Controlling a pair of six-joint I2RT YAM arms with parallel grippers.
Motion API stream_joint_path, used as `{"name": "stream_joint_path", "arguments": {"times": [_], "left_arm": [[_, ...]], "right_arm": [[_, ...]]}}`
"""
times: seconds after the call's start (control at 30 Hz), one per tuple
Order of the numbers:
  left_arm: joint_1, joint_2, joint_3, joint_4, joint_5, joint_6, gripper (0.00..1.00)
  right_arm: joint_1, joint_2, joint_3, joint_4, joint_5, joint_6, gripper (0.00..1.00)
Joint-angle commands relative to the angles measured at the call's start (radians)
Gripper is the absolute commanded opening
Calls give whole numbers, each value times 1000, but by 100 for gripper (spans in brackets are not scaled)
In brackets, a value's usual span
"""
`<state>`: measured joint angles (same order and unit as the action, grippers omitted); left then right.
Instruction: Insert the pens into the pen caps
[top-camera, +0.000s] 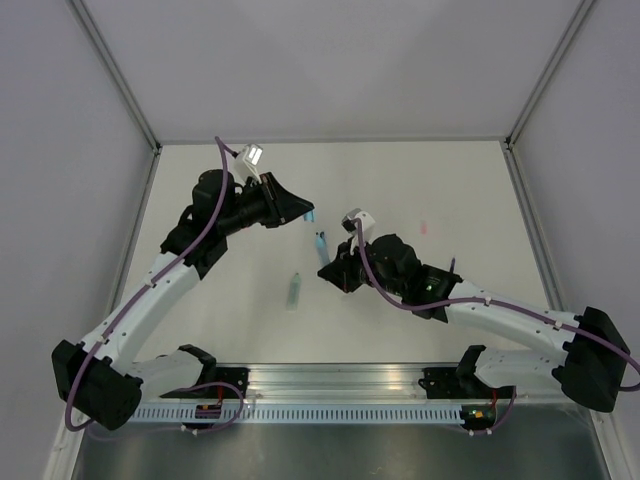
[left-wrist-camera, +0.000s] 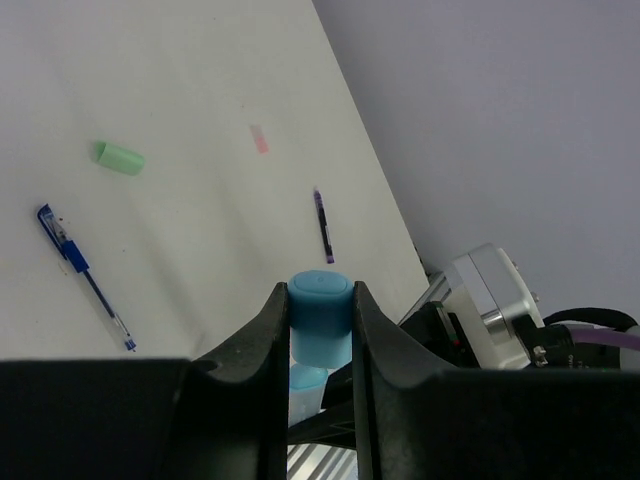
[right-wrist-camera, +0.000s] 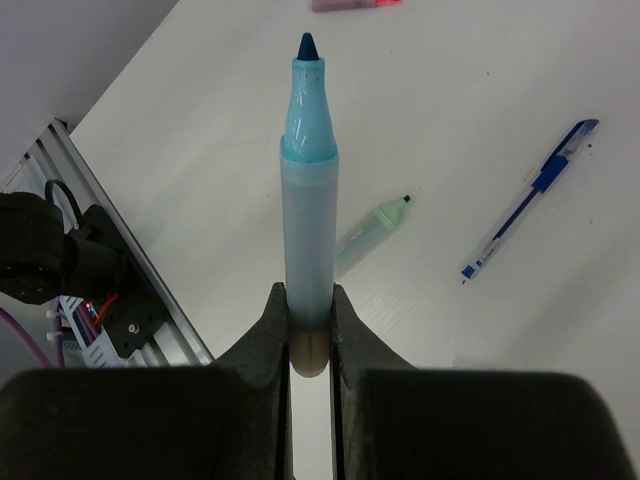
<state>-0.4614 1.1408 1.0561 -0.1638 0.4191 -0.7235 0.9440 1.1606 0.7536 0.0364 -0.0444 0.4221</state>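
My left gripper is shut on a light blue pen cap, which it holds above the table. In the top view this left gripper and the cap sit just up and left of the right gripper. My right gripper is shut on the tail of a light blue pen whose dark tip is bare. That pen points toward the cap with a small gap between them. On the table lie a mint green pen, a blue pen and a dark purple pen.
A mint green cap and a pinkish cap lie loose on the white table. Grey walls enclose the table on three sides. The aluminium rail with both arm bases runs along the near edge.
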Motion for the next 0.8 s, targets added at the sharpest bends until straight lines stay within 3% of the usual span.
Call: {"name": "stream_joint_path", "arguments": {"times": [0.0, 0.77], "left_arm": [[-3, 5, -13, 70, -39, 12, 2], [-6, -19, -79, 72, -28, 44, 2]], "right_arm": [[29, 24, 82, 62, 64, -14, 0], [38, 123, 197, 60, 149, 3, 0]]}}
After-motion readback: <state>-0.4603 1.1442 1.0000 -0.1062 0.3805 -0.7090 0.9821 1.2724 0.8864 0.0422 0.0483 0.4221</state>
